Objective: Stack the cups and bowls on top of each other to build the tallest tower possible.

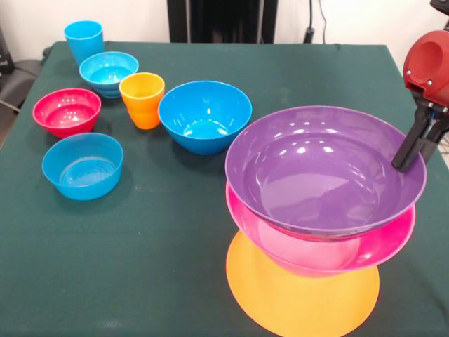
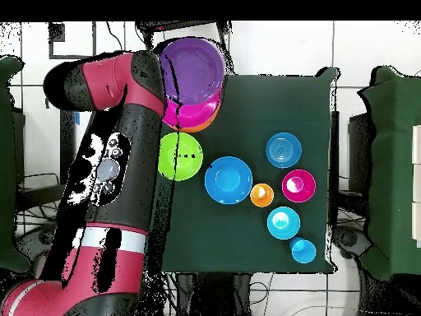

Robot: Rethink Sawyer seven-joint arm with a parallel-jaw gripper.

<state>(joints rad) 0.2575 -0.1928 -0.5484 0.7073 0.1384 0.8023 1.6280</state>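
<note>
Purple bowl [image 1: 324, 168] takes up most of the right side of the front view, held tilted in the air above the pink bowl [image 1: 351, 247], which sits on the big orange plate [image 1: 302, 295]. Of the orange one you only get a flat disc poking out at the bottom, and it's cut off at the lower edge.

The gripper's dark fingers come down from the red wrist at the right edge and pinch the purple bowl's right rim. From overhead the arm [image 2: 131, 140] runs up the left of the frame and covers the gripper completely, plus part of the stack at the upper left.

A green bowl [image 2: 181, 156] shows up only in the overhead view, just below the stack and partly under the arm.

Everything else sits loose on the green tablecloth [image 1: 175, 246] in the upper left of the front view: the large blue bowl [image 1: 205, 116], the orange cup [image 1: 142, 100] just beside it, the red bowl [image 1: 66, 111], a small light blue bowl [image 1: 83, 166] nearest the camera, another light blue bowl [image 1: 109, 72], and the blue cup [image 1: 84, 41] touching it from behind. All upright, glossy, none stacked.
</note>
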